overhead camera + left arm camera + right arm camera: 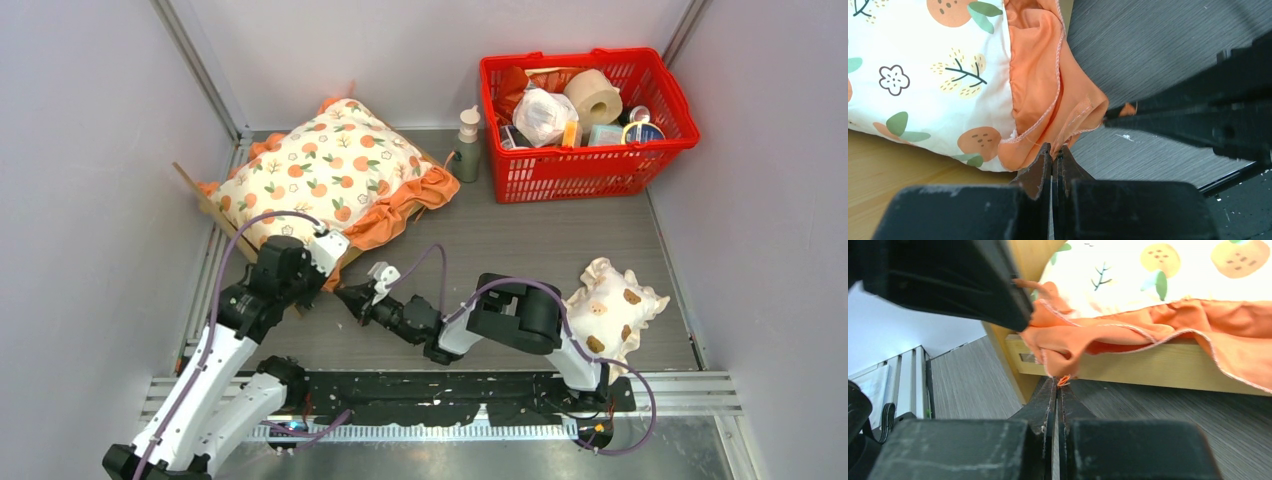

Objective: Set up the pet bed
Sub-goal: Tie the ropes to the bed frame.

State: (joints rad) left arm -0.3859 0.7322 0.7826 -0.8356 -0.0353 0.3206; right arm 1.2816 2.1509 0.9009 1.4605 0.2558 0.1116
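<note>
Far-left on the desk (560, 240), under the cushion (330, 170) | pet bed (1148, 371), long axis near-left to far-right | both hands at its near corner | right hand (1058, 385) clenched on orange ruffle (1058, 347) | left hand (1053, 152) clenched, touching ruffle; I can't confirm a grip.

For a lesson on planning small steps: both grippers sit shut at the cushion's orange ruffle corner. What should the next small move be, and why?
Probably the right gripper should tug the ruffle gently outward: a scrap of orange shows at its shut tips, and the ruffle lies bunched over a wooden corner of the pet bed.
</note>
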